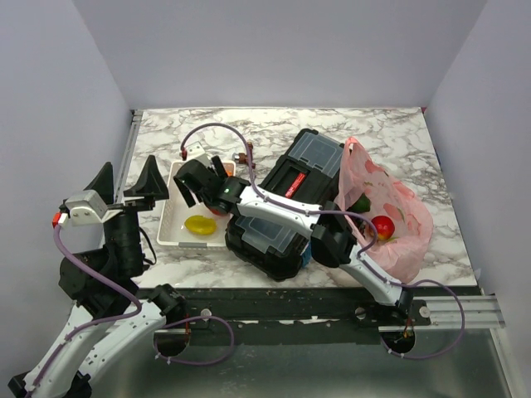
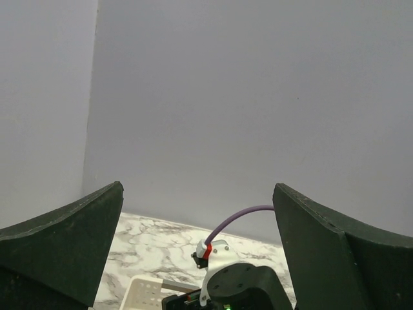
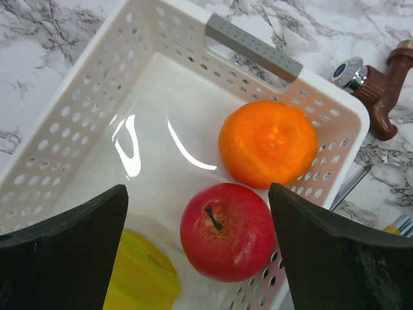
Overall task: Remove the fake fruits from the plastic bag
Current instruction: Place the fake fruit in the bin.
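Observation:
A red apple (image 3: 227, 230) lies on the floor of a white perforated tray (image 3: 77, 123), between the wide-apart fingers of my right gripper (image 3: 197, 194), which is open above it. An orange (image 3: 268, 143) and a yellow fruit (image 3: 139, 274) lie beside the apple. From above, the right gripper (image 1: 197, 192) hangs over the tray (image 1: 176, 178). The pink plastic bag (image 1: 398, 240) lies at the right with a red fruit (image 1: 382, 226) and a green fruit (image 1: 361, 201) showing in its mouth. My left gripper (image 1: 127, 178) is raised at the left, open and holding nothing.
A black toolbox (image 1: 290, 207) lies between the tray and the bag, with the right arm stretched over it. A small brown tap (image 3: 381, 103) lies just outside the tray's far corner. Walls close the table on three sides.

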